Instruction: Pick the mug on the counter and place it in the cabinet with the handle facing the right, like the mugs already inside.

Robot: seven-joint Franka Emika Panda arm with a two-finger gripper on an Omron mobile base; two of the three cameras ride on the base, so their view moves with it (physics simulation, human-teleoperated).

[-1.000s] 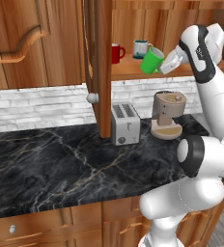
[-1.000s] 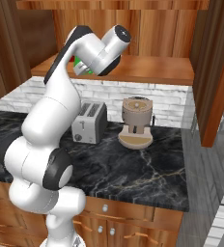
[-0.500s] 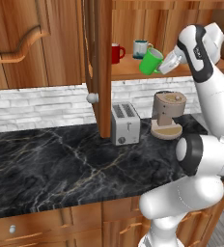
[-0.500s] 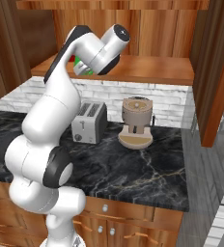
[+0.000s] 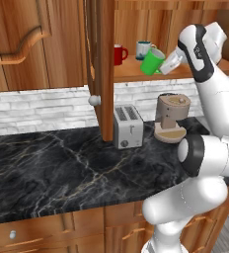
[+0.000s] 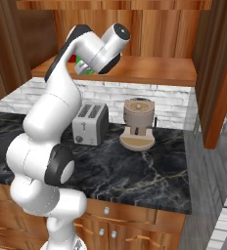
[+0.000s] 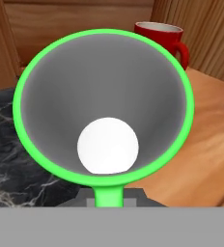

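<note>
My gripper (image 5: 169,63) is shut on the green mug (image 5: 152,62) and holds it tilted in the air at the front edge of the cabinet shelf (image 5: 136,74). On that shelf, left of the green one and further in, stand the red mug (image 5: 119,54) and the pale teal mug (image 5: 145,49). In the hand view I look straight into the green mug (image 7: 104,87), its handle (image 7: 107,195) at the bottom by my gripper (image 7: 108,198). Beyond its rim stands the red mug (image 7: 162,38) with its handle to the right. The black counter (image 5: 47,173) lies below.
The open cabinet door (image 5: 99,69) with its pale knob (image 5: 94,100) hangs just left of the shelf opening. A toaster (image 5: 128,127) and a coffee machine (image 5: 171,117) stand on the counter under the shelf. A second open door (image 6: 218,73) hangs at the right.
</note>
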